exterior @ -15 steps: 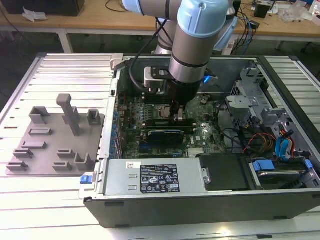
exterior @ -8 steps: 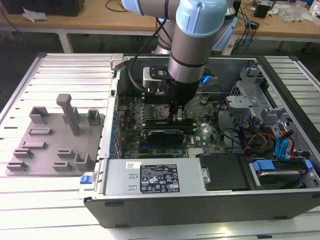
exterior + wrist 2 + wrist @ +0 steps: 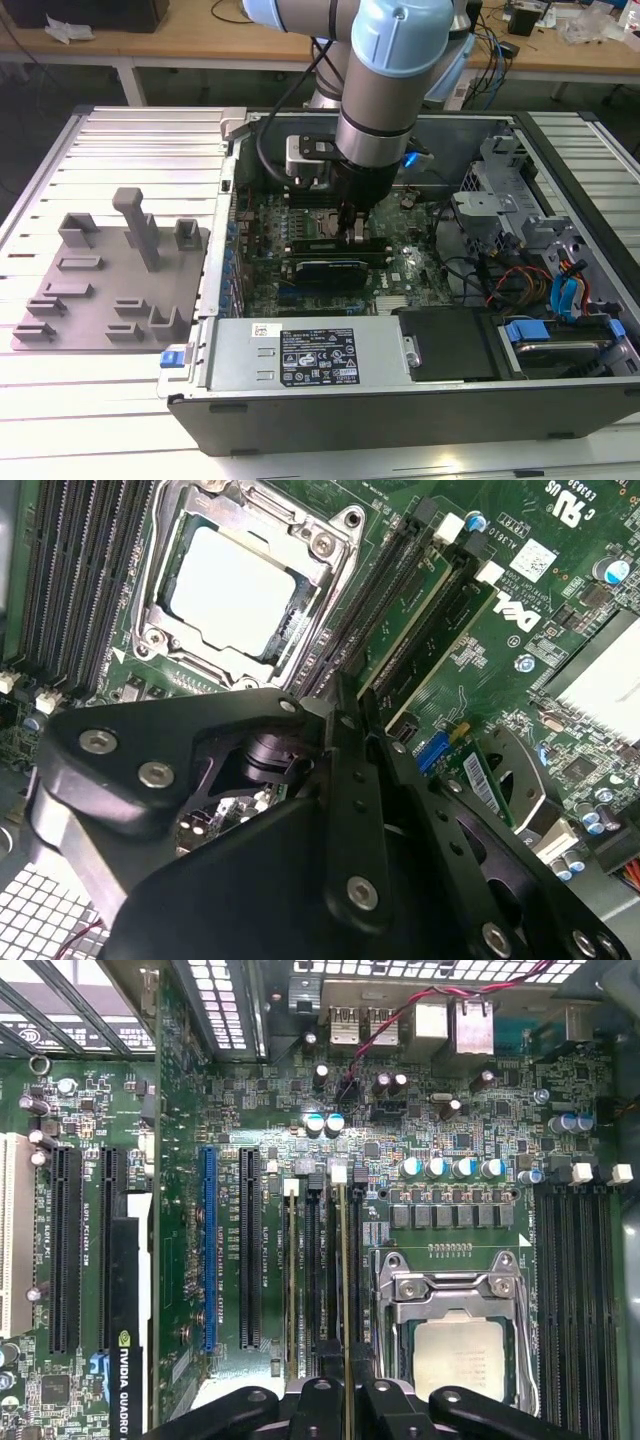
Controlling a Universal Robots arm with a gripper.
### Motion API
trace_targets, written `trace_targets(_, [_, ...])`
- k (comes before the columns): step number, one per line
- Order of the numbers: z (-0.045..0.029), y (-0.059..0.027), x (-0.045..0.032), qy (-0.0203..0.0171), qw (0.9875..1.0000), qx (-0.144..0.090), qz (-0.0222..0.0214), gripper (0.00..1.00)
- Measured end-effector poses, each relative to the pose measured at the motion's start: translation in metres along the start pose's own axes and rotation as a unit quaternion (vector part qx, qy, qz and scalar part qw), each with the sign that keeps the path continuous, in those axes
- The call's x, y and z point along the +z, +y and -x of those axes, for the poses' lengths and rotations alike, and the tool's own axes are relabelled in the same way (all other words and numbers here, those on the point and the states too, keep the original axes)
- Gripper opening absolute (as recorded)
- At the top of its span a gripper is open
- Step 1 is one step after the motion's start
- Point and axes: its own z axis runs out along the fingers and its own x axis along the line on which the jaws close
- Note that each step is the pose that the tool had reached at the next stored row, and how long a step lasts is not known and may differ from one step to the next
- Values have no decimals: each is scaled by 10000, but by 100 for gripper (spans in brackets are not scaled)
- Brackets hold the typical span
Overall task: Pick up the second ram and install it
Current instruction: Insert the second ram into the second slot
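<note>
One stick, the second ram point(image 3: 345, 1290), stood edge-up in a memory slot just left of the CPU socket point(image 3: 457, 1340) in the first wrist view (seemingly not yet released), pinched by the gripper point(image 3: 346, 1385).

A robotics lab: an opened computer case point(image 3: 400, 330) on a slatted metal table point(image 3: 120, 150), cluttered workbenches point(image 3: 200, 35) behind.
</note>
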Motion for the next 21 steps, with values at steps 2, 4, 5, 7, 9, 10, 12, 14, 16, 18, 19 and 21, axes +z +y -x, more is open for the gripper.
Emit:
trace_targets(2, [2, 0, -5, -3, 10000, 1, -2, 11])
trace_targets(4, [2, 1, -18, -2, 10000, 3, -1, 11])
trace_targets(5, [-4, 1, -20, -2, 10000, 9, -1, 11])
trace_targets(7, [-12, 1, -19, -5, 10000, 42, -3, 11])
trace_targets(9, [-13, 0, -17, -4, 10000, 42, -3, 11])
trace_targets(10, [-8, -1, -13, -4, 10000, 40, -3, 11])
trace_targets(12, [4, 0, -4, -1, 10000, 34, -2, 11])
trace_targets(14, [5, -2, 12, -4, 10000, 33, -2, 11])
trace_targets(16, [3, -2, 27, -3, 10000, 35, 0, 11])
trace_targets(18, [3, -6, 33, -3, 10000, 35, 2, 11])
trace_targets(19, [3, -8, 35, -2, 10000, 36, 2, 11])
trace_targets(21, [3, -9, 36, -2, 10000, 35, 1, 11])
